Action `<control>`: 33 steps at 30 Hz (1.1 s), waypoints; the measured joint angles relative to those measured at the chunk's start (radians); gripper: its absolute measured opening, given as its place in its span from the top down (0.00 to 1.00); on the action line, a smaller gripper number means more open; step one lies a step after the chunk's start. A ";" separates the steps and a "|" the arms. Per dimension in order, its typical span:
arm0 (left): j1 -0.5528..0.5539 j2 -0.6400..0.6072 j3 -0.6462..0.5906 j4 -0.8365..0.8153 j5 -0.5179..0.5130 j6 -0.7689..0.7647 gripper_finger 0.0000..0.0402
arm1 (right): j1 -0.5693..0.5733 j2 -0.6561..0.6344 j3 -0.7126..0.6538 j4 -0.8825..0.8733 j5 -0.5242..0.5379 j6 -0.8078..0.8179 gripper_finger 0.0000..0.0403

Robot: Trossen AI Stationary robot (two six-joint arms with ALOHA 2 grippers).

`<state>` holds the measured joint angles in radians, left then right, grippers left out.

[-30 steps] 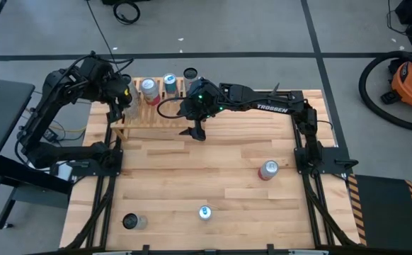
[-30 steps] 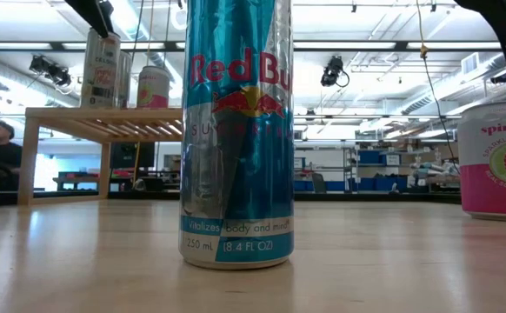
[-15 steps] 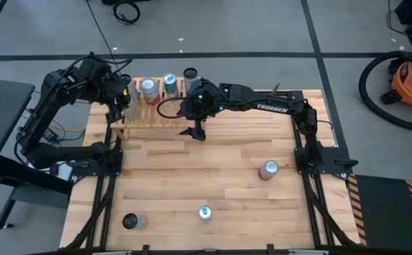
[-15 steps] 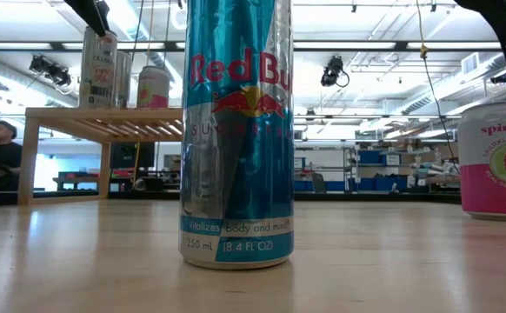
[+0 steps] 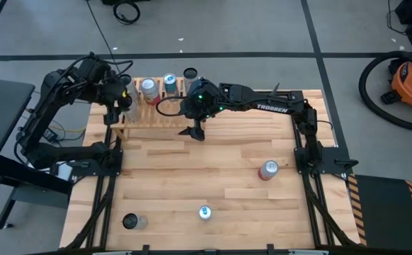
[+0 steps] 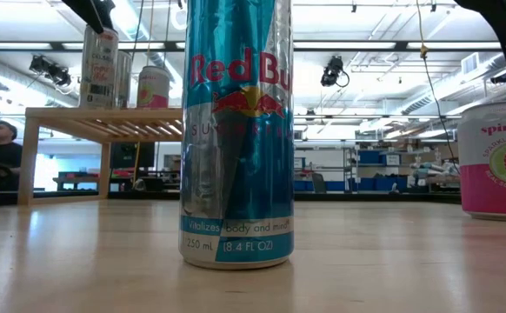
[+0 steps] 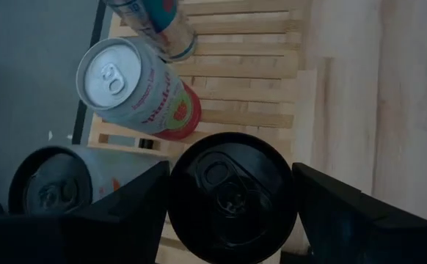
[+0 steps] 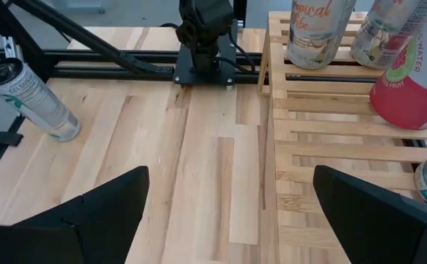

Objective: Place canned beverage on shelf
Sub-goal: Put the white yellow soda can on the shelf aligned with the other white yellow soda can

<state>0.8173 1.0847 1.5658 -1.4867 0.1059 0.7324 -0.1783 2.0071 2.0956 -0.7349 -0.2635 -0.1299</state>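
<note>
The shelf (image 5: 156, 113) is a low slatted wooden rack at the table's far left. Several cans stand on its slats, among them a pink-and-white can (image 7: 140, 92). My left gripper (image 5: 119, 101) is over the shelf's left end, shut on a black-topped can (image 7: 232, 194). In the low view this can (image 6: 99, 68) stands upright with its base level with the shelf top (image 6: 105, 117). My right gripper (image 5: 194, 131) hangs open just in front of the shelf, with nothing between its fingers (image 8: 89, 213). My left gripper pinches the black-topped can between its two fingers, which sit on opposite sides of the can's upper wall (image 7: 177, 198) near the rim. They come slanting down from above. The can is upright; I cannot tell whether its base touches the slats.
On the plank tabletop stand a blue-silver Red Bull can (image 5: 204, 211) near the front edge, a pink can (image 5: 267, 170) to the right, and a black-topped can (image 5: 132, 222) at the front left. Bare planks lie between them and the shelf. A person sits beyond the table (image 6: 1, 143).
My left gripper has rolled a little about its own line, and the can it holds has turned with it, showing a different part of its label in the low view. The can stays at the shelf's left end.
</note>
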 joint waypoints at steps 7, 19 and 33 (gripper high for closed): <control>0.000 0.000 -0.001 -0.001 0.016 0.072 0.34 | 0.000 0.000 0.000 0.000 0.000 -0.001 0.02; 0.007 0.000 -0.001 -0.002 0.005 0.084 0.34 | 0.000 0.000 0.000 0.000 0.000 0.050 0.02; 0.092 0.002 -0.003 0.020 0.047 0.125 0.34 | 0.000 0.000 0.000 0.000 0.000 0.135 0.02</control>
<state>0.9092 1.0863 1.5631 -1.4662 0.1532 0.8576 -0.1783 2.0071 2.0956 -0.7345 -0.2634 0.0048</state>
